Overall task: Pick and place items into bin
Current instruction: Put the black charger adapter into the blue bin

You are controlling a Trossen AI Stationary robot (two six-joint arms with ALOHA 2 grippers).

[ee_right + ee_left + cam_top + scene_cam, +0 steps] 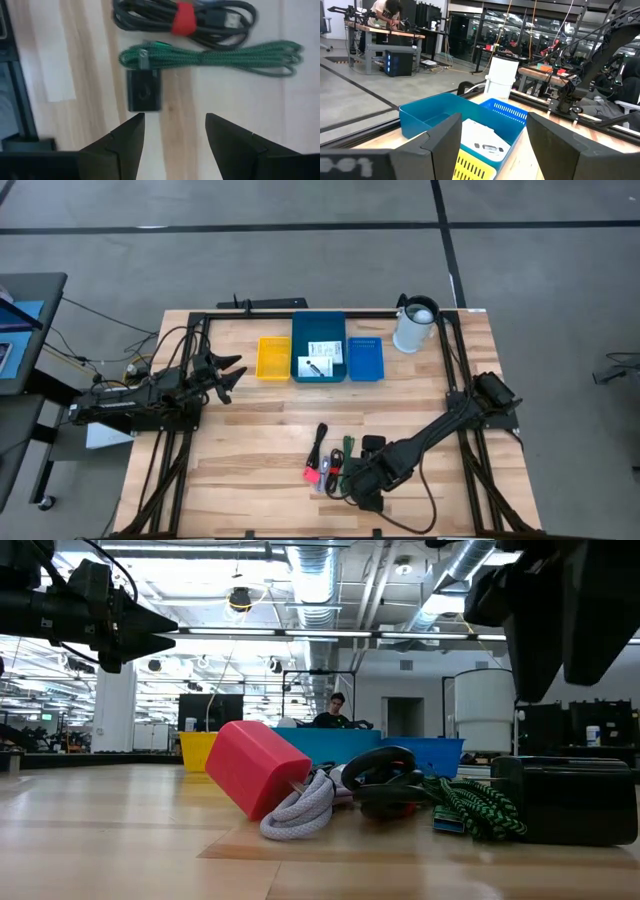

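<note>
The loose items lie near the table's near edge. They are a pink-red block [311,473] [255,768], a black cable bundle with a red tie [182,20] [320,442], a green braided cable [215,57] [470,805] and a small black plug block [144,90]. Two white cards with black print [318,358] [481,139] lie inside the teal bin [319,330] [427,117]. My right gripper [175,135] [352,478] hangs open above the pile, just short of the black block and touching nothing. My left gripper [492,137] [228,372] is open in the air left of the bins.
A yellow basket [273,358] and a blue basket [365,358] flank the teal bin at the far side. A white pitcher [415,325] stands at the far right. A grey-white cord [300,812] lies by the pink-red block. Bare wood lies between pile and bins.
</note>
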